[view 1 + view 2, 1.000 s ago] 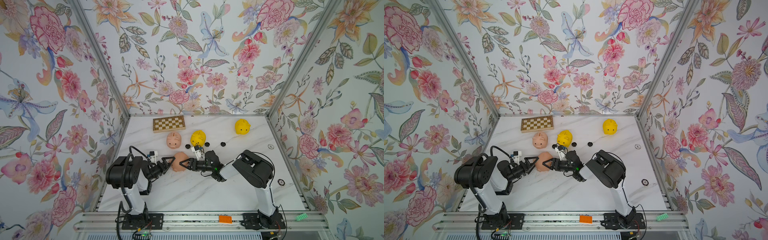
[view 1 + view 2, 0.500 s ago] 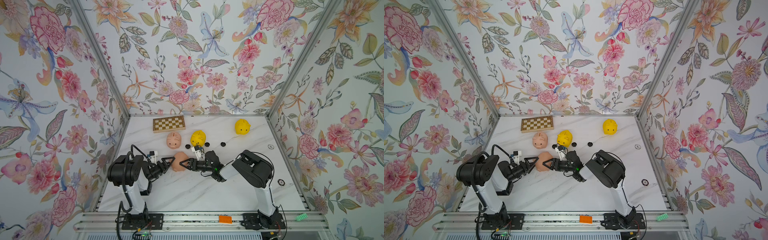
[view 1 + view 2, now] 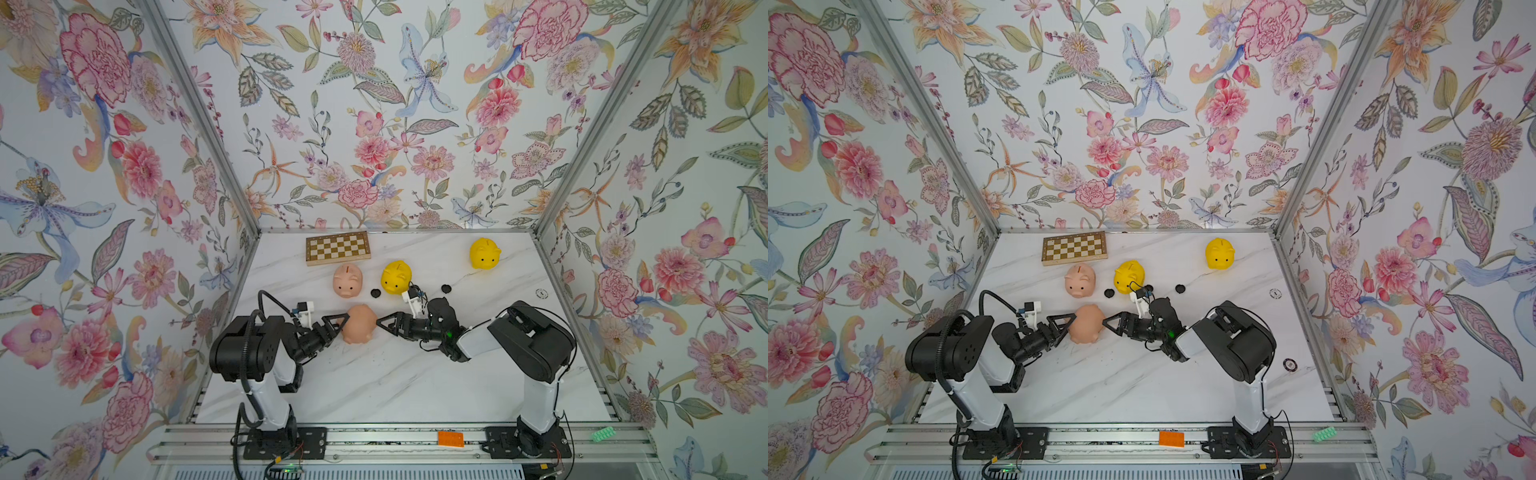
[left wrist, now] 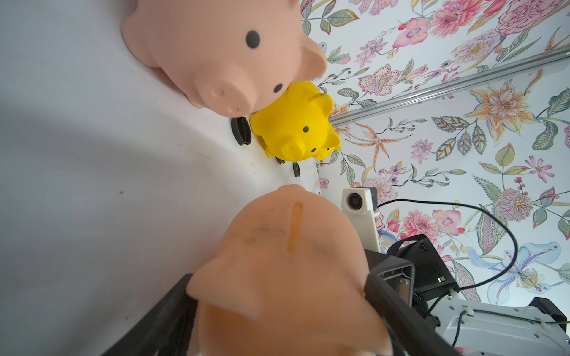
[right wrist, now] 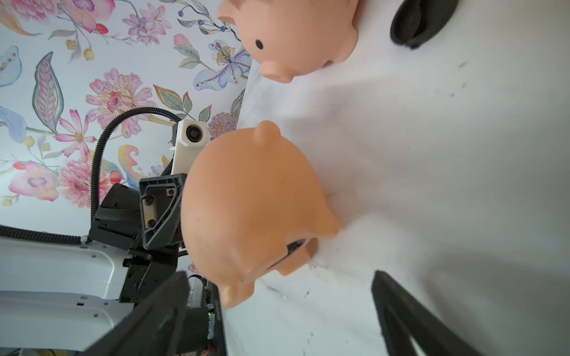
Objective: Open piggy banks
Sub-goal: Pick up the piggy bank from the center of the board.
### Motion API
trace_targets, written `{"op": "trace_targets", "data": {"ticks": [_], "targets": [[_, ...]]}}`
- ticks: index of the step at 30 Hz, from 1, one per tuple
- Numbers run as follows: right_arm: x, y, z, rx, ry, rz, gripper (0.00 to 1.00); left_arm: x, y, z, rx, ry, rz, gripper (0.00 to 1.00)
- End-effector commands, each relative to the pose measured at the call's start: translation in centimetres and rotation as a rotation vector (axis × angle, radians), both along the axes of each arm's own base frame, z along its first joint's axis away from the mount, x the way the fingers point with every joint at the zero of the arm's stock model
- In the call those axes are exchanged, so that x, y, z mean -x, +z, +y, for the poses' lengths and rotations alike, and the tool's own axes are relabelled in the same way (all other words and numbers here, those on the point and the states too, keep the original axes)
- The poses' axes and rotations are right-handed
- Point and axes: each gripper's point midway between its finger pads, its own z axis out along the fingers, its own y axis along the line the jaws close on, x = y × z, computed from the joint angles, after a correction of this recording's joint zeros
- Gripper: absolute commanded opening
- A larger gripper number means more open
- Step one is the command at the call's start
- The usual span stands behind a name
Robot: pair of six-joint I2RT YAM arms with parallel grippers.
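Two piggy banks (image 3: 347,281) are peach-pink, two yellow; the chessboard (image 3: 338,247) is brown-and-cream checkered.

peach pig (image 4: 287,246) between 2 fingers (image 4: 160,320) of left tool (image 4: 277,292)

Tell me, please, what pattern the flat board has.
The board: brown-and-cream checks, clearest in a top view.

On the table (image 3: 374,386), the front pig (image 3: 360,328) lies nearest you. Behind it stand the left pig (image 3: 347,280) and the middle pig (image 3: 396,277), with one plug (image 3: 376,293) between them. A second plug (image 3: 446,287) lies further right, and possibly a third is half hidden. The chessboard (image 3: 337,247) lies behind them, and the corner pig (image 3: 484,253) sits far back right.
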Motion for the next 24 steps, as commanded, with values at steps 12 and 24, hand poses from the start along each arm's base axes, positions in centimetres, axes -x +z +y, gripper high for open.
{"op": "trace_targets", "data": {"ticks": [12, 24], "targets": [[-3.3, 1.9, -11.2, 0.697, -0.218, -0.286, 0.99, -0.7, 4.7, -0.9, -0.021, -0.022, -0.158, 0.43], [-4.3, 5.2, -21.1, 0.831, -0.516, -0.337, 0.99, -2.3, 10.9, -6.4, -0.445, -0.077, -0.283, 0.44]]}}
